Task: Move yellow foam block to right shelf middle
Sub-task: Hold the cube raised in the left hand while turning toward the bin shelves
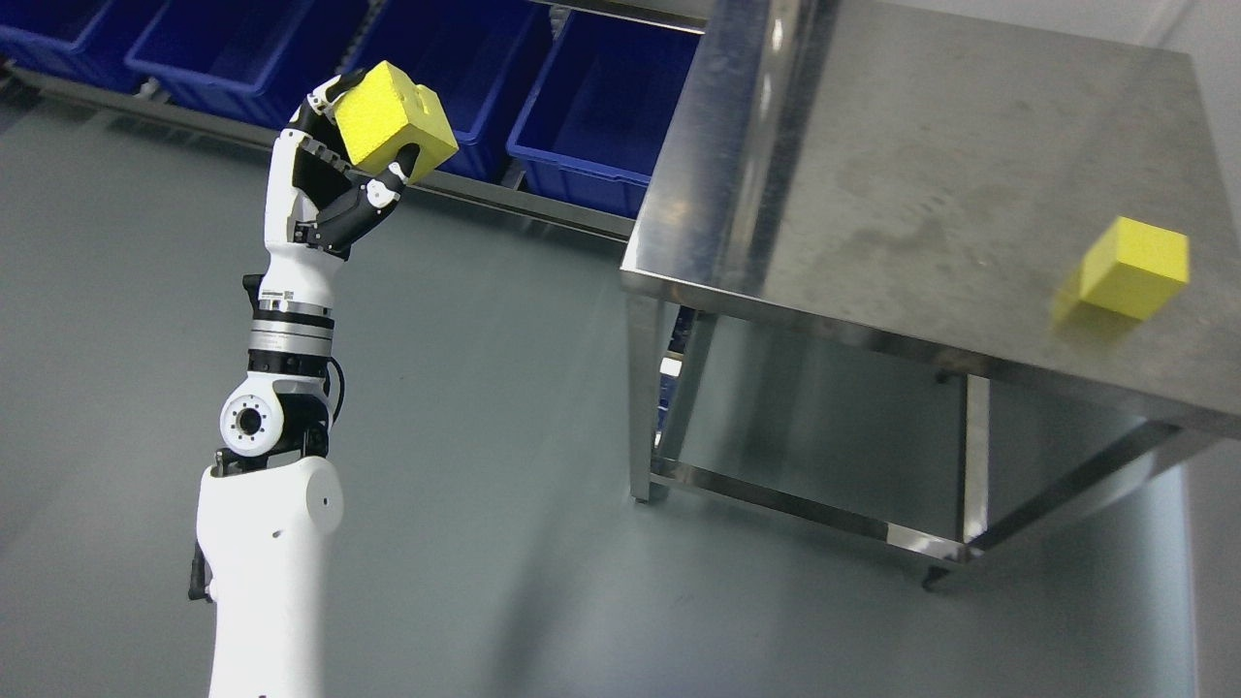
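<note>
A yellow foam block (396,121) is held up in the air at the upper left, with my left hand (344,170) shut on it from below and behind. The white arm rises from the bottom left, over the grey floor. A second yellow foam block (1132,269) rests on the steel table (921,184) near its right front edge, well apart from the hand. My right arm does not show.
Several blue bins (601,116) line a low shelf rail along the top left, just behind the held block. The steel table has a lower frame (805,509) and legs on the grey floor (485,436).
</note>
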Tool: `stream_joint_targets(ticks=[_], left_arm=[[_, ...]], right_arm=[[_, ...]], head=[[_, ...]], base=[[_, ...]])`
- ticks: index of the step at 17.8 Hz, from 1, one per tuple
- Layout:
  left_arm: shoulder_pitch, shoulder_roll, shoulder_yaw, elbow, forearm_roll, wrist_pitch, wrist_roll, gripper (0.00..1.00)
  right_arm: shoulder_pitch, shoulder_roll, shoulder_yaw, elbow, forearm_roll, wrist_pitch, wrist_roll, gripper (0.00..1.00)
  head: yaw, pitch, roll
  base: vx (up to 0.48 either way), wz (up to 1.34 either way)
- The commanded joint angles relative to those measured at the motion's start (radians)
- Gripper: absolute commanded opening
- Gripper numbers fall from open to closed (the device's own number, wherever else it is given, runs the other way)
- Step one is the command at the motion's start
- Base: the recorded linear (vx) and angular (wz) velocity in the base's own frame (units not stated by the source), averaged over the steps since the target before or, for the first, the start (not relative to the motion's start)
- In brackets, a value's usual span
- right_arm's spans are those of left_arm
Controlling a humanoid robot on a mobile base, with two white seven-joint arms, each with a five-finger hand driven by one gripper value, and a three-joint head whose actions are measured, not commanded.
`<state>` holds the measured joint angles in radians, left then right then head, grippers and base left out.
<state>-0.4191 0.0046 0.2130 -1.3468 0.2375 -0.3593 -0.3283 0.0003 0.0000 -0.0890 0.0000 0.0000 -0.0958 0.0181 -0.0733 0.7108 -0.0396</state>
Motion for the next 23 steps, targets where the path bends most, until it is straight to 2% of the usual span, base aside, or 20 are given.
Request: stream_joint_targets(ticks=[1, 7, 12, 19, 23], left_arm=[[0.002, 0.013, 0.009, -0.002, 0.0, 0.002, 0.0, 0.5], [-0.001, 0.013, 0.008, -0.002, 0.0, 0.028, 0.0, 0.59], [-0.007, 0.013, 0.006, -0.002, 0.0, 0.036, 0.0, 0.59], [-0.013, 0.013, 0.006, -0.002, -0.001, 0.039, -0.002, 0.59], [-0.018, 0.013, 0.002, -0.012, -0.001, 0.092, -0.005, 0.58]], right_arm=[[-0.002, -0.017, 0.0, -0.018, 0.0, -0.001, 0.0, 1.0], [-0.003, -0.017, 0.0, -0.018, 0.0, -0.001, 0.0, 1.0], [-0.002, -0.017, 0.0, -0.018, 0.0, -0.001, 0.0, 1.0], [-0.002, -0.017, 0.0, -0.018, 0.0, -0.001, 0.0, 1.0], [-0.002, -0.017, 0.0, -0.018, 0.0, -0.001, 0.0, 1.0]], head=[[0.0, 0.0, 0.0], [0.0, 0.0, 0.0], [0.0, 0.0, 0.0], [0.0, 0.0, 0.0], [0.0, 0.0, 0.0]], base=[[-0.06, 0.67], [-0.012, 1.01], [0.018, 1.05], [0.061, 0.57], [0.123, 0.41]])
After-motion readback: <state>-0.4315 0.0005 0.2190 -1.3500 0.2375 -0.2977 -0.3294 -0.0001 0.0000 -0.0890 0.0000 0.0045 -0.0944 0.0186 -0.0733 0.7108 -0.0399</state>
